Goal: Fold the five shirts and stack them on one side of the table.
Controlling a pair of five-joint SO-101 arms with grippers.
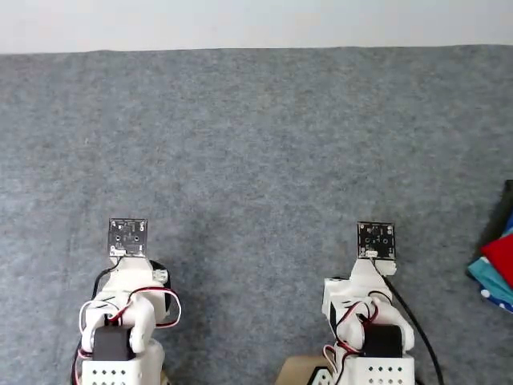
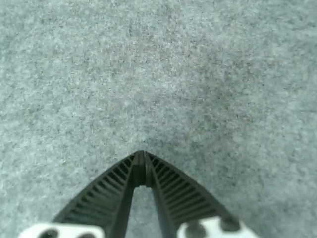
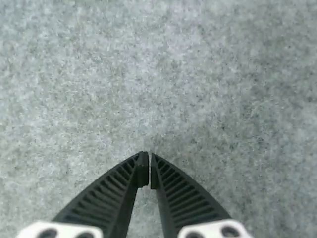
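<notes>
Left gripper [image 2: 143, 161] and right gripper [image 3: 146, 159] are both clenched and empty over the grey worktop [image 1: 256, 136]; bunched red and teal shirts [image 1: 498, 269] lie at its right edge, well apart from them

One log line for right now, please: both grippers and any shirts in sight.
left gripper: shut, empty | right gripper: shut, empty | grey mat: under both | red and teal cloth: high view's right edge

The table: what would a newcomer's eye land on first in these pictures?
A bunch of red and teal cloth pokes in at the table's right edge, the one splash of colour on the grey mat. The left end effector and right end effector are both shut, each poised over the mat.
</notes>
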